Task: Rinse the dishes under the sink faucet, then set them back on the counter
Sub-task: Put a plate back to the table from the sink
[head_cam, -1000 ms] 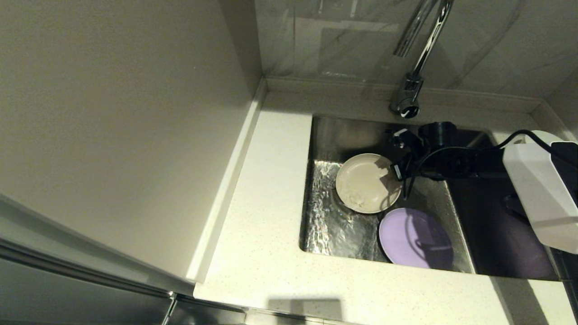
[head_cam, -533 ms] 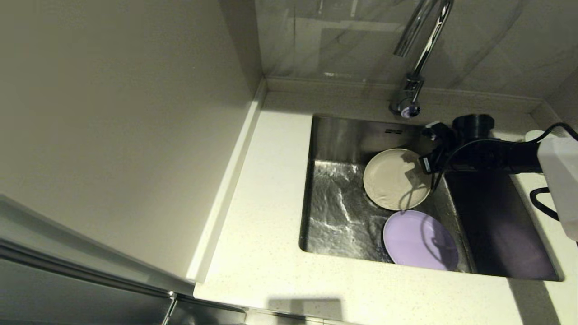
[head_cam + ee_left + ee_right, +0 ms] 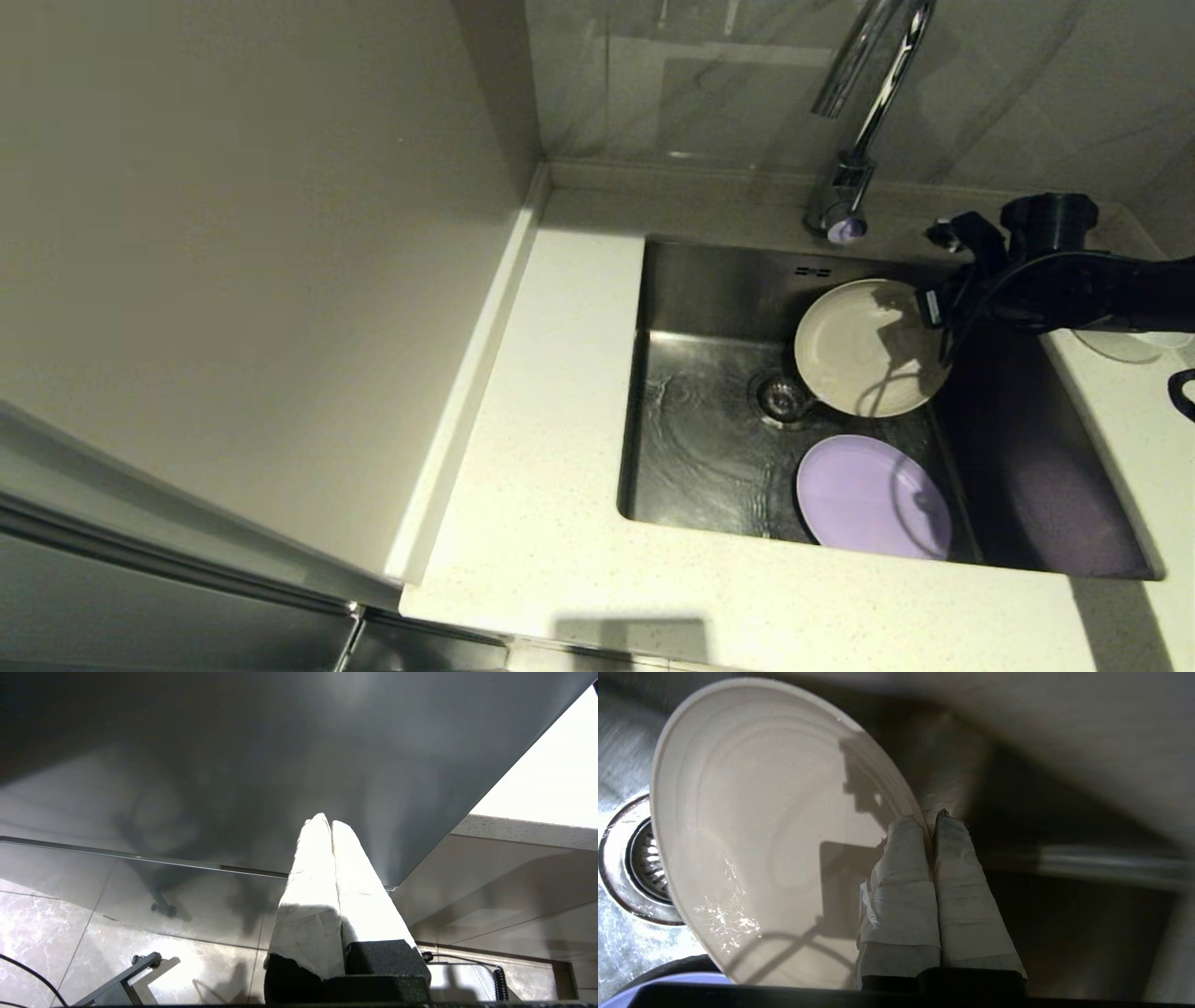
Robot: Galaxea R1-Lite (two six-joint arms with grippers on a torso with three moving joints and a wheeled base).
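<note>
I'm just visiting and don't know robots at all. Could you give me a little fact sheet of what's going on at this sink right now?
Place: steel sink set in a pale speckled counter, tap at the back
Right gripper: shut on the rim of the cream plate, held above the sink
Purple plate: lying in the sink near the front wall
Drain: uncovered, wet sink floor around it
Bowl: on the counter to the right, partly hidden by the arm
Left gripper: shut, empty, away from the sink

Brushed steel sink [image 3: 709,280], wet and glinting; mirror-bright chrome faucet [image 3: 873,103]; speckled stone counter [image 3: 551,448]; glossy wet cream plate [image 3: 864,350]; matt lavender plate [image 3: 873,499].
</note>
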